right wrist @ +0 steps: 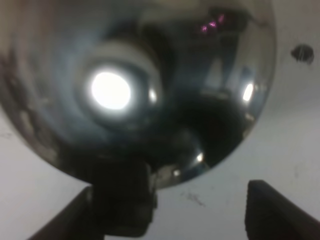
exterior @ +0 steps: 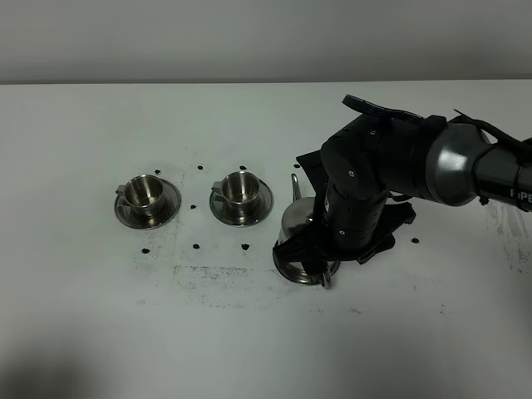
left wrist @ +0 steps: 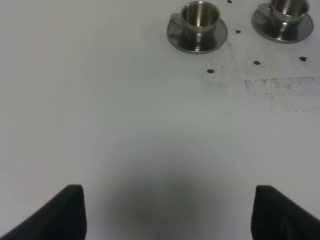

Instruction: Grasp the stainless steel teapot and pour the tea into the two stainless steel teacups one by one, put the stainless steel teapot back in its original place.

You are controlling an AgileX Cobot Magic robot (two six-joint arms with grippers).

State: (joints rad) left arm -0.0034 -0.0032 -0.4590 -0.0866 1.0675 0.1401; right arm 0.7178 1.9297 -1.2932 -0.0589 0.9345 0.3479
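Observation:
The stainless steel teapot [exterior: 298, 226] stands right of centre on the table, spout pointing away. My right gripper [exterior: 321, 264] hangs over the pot's near side at the loop handle. In the right wrist view the domed lid [right wrist: 125, 90] fills the frame. The dark handle [right wrist: 122, 197] sits between the spread fingers of the right gripper [right wrist: 167, 202], close to one finger. Two teacups on saucers stand to the left [exterior: 148, 191] [exterior: 242, 187]. My left gripper [left wrist: 170, 205] is open and empty; both cups [left wrist: 200, 15] [left wrist: 289, 7] lie far ahead of it.
Small black marks [exterior: 196, 245] dot the white table around the cups, and a scuffed grey patch [exterior: 212, 273] lies in front of them. The right arm's bulky body [exterior: 391, 166] covers the table right of the teapot.

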